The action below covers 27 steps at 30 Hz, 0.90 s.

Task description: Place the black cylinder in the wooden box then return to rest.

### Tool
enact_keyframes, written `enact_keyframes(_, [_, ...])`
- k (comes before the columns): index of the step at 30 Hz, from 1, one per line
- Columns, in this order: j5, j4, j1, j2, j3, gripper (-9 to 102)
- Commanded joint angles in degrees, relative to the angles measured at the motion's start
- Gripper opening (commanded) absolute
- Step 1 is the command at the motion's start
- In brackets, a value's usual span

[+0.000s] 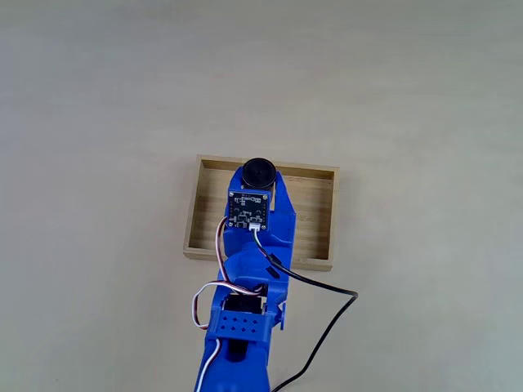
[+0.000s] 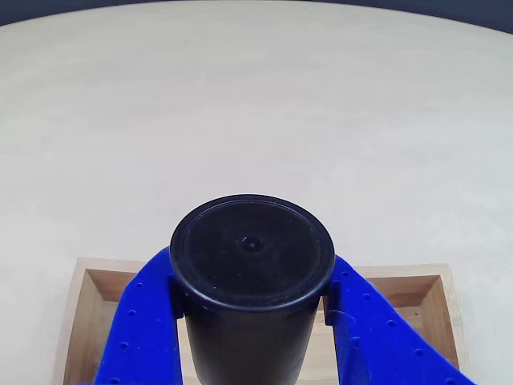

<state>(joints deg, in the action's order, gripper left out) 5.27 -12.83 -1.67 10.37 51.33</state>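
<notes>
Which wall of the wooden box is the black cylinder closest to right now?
The far wall at the top of the fixed view: the black cylinder, clamped in the gripper, overlaps that edge of the wooden box.

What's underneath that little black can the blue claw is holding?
The shallow light-wood box: its plank floor and far wall show around the matte black cylinder. The spot directly beneath is hidden, so whether it touches down is unclear.

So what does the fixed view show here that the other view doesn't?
Fixed view alone: the blue arm with its circuit board, the black cable, and the whole box outline from above. Other view alone: the blue fingers pressed against both sides of the upright cylinder, seen close. Both: the cylinder held over the box, on a pale table.
</notes>
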Motion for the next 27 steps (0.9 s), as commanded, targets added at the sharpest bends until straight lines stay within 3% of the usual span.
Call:
enact_keyframes(1, [0.4,-4.5,-1.1,-0.6,-1.1,19])
enact_keyframes(27, [1.0,-12.2,0.8,-10.9,-0.3,19])
